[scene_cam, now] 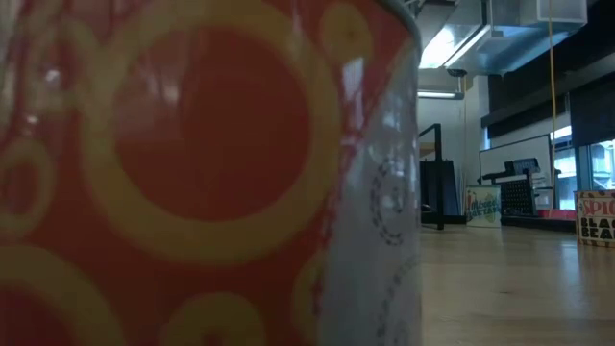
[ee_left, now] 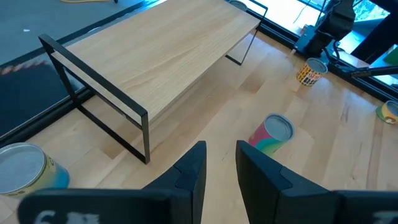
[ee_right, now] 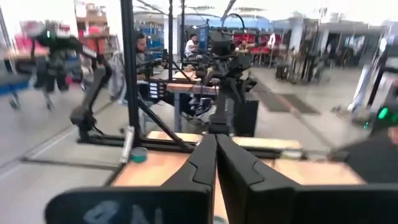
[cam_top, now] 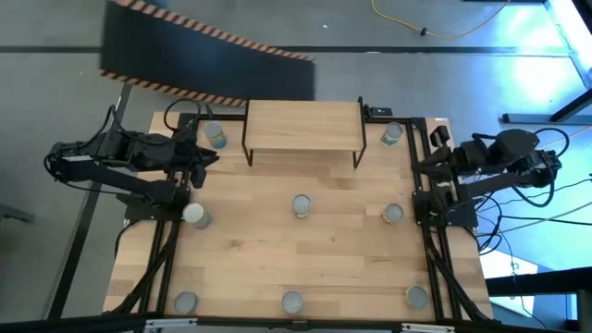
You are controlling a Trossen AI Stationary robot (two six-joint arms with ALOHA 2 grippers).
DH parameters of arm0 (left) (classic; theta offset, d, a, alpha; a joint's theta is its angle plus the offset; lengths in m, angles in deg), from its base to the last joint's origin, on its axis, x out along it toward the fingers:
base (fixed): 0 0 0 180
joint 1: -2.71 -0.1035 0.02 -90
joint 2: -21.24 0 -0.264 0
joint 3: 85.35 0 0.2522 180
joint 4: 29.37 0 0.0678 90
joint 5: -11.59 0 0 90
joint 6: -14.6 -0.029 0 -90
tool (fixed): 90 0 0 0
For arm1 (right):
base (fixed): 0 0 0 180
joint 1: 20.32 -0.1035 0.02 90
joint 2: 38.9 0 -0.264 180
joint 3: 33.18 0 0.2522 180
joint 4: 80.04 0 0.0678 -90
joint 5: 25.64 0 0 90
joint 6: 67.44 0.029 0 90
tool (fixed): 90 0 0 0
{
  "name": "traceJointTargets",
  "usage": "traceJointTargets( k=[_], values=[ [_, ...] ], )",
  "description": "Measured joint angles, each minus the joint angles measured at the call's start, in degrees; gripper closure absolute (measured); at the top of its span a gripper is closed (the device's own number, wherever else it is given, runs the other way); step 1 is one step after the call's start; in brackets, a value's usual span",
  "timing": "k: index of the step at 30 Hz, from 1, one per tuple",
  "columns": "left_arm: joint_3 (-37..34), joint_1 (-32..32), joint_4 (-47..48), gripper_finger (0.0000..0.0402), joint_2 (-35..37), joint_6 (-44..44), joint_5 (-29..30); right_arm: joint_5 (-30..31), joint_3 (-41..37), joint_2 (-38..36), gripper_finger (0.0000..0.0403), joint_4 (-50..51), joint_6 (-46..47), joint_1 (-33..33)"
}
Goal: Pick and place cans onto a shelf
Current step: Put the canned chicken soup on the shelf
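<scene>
Left claw (cam_top: 197, 159): fingers slightly apart, holding nothing, at the table's left edge.
Shelf (cam_top: 302, 125): just ahead of the left claw, top bare.
Cans (cam_top: 302, 205): eight, all on the table; nearest (cam_top: 215, 136) just beside the left claw.
Right claw (cam_top: 435, 166): fingers together, empty, at the right edge.

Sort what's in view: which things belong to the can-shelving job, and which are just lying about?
Job: eight cans, e.g. middle one; shelf, nothing on it; left gripper open; right gripper shut.

Lying about: black striped board; yellow cable; people behind.
</scene>
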Motion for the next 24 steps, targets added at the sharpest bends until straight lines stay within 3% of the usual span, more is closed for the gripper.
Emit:
traceJointTargets(
  k=[2, 24],
  values=[
    [0.00, 0.01, 0.02, 0.0321, -0.02, -0.01, 0.00, 0.05, 0.00, 0.00, 0.0385, -0.16, 3.30, -0.02],
    [0.00, 0.00, 0.02, 0.0321, 0.00, 0.01, 0.00, 2.71, 0.00, 0.90, 0.0385, 0.74, 1.32, -0.04]
  ],
)
